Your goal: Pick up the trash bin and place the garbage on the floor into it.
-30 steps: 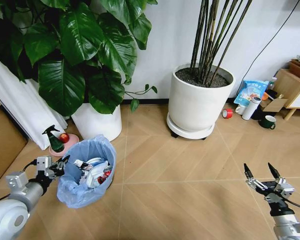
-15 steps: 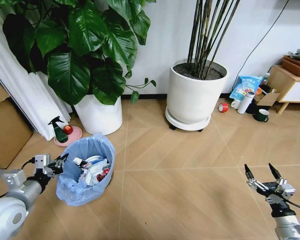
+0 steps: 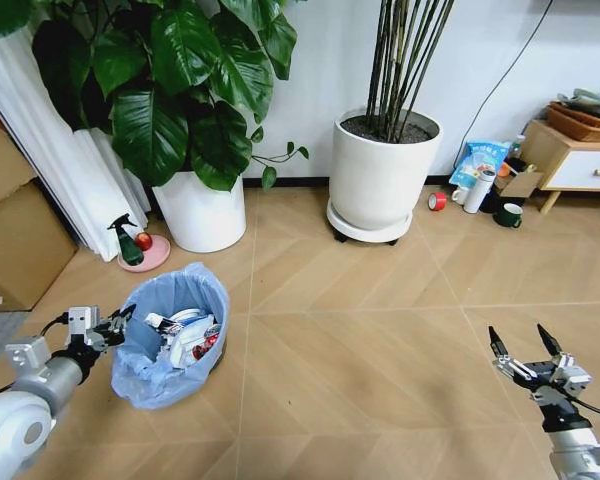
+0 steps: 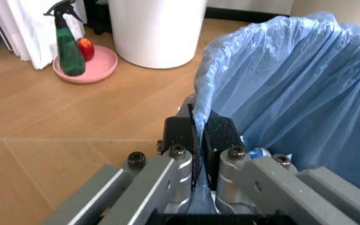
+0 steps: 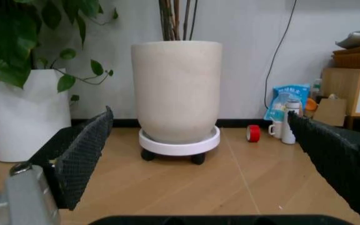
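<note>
The trash bin (image 3: 170,340), a small round bin lined with a crinkled light-blue bag, is at the lower left of the head view. Garbage (image 3: 185,335) lies inside it: white, blue and red pieces. My left gripper (image 3: 115,324) is shut on the bin's near rim. In the left wrist view its black fingers (image 4: 181,133) pinch the bag's edge (image 4: 198,101). I cannot tell whether the bin rests on the floor or hangs just above it. My right gripper (image 3: 525,345) stands open and holds nothing at the lower right, over bare floor, its fingers (image 5: 83,157) spread wide.
A leafy plant in a white pot (image 3: 205,210) stands behind the bin, with a green spray bottle (image 3: 128,240) on a pink dish beside it. A second white pot (image 3: 380,175) sits on a wheeled tray. A red tape roll (image 3: 437,201), bottles and a dark mug (image 3: 507,215) lie by the wooden cabinet (image 3: 570,165).
The camera has moved: the view has shifted and takes in more of the room. The bin has stayed in my left gripper's hold and now sits farther from the pink dish.
</note>
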